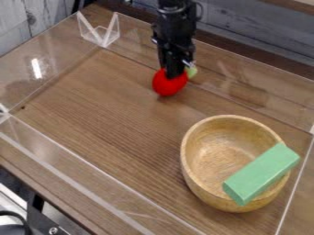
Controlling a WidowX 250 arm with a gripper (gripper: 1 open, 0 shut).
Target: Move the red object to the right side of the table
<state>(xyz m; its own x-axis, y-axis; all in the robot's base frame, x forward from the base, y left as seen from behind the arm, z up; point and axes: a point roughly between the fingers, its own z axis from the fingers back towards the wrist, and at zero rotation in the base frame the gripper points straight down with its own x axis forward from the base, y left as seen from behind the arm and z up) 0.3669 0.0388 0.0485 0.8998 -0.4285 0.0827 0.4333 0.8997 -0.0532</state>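
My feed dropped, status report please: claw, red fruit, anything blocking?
Claw shut on small red toy fruit, low over brown wood-grain table. Fruit near table's back middle. Wooden bowl holding green rectangular block sits front right, possible obstacle.

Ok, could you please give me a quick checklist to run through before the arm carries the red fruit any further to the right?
1. Gripper closed on the red object: ok, the fingers sit right on top of it.
2. Fruit lifted off the table: cannot tell, it looks at or near the surface.
3. Path rightward along the far side: ok, bare wood there.
4. Wooden bowl out of the way: ok, it sits nearer the camera.
5. Green block settled: ok, resting on the bowl.
6. Fruit on the right side: not ok.
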